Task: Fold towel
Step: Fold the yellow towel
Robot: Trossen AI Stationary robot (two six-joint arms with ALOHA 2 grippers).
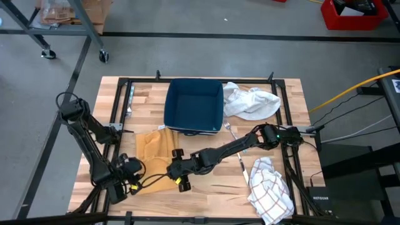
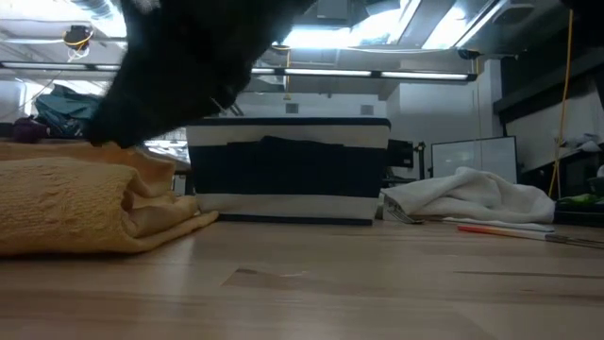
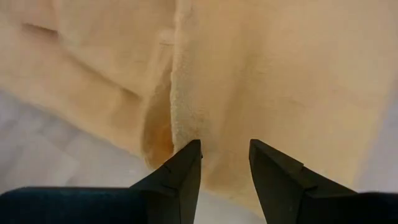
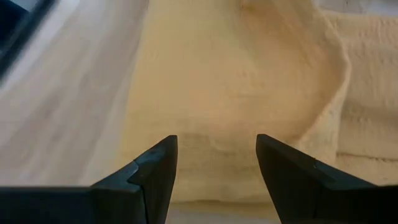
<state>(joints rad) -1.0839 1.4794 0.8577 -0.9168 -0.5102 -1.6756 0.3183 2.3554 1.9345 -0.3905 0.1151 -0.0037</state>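
The yellow towel point(image 1: 152, 148) lies rumpled on the wooden table, in front of the blue bin; in the low view the towel point(image 2: 66, 212) rests in thick folds on the wood. My left gripper point(image 1: 132, 172) is at the towel's near left corner, open, and its fingertips point(image 3: 224, 149) stand just over a folded edge point(image 3: 180, 118). My right gripper point(image 1: 179, 172) is at the towel's near right side, open, with the cloth point(image 4: 236, 93) spread close beyond its fingertips point(image 4: 216, 146). Whether either one touches the cloth, I cannot tell.
A dark blue bin point(image 1: 194, 105) stands behind the towel, toward the far edge. A white cloth point(image 1: 251, 102) lies to its right and a checked cloth point(image 1: 270, 190) at the near right corner. A thin utensil point(image 1: 230, 130) lies by the right arm. Bare wood point(image 1: 212, 187) shows near the front edge.
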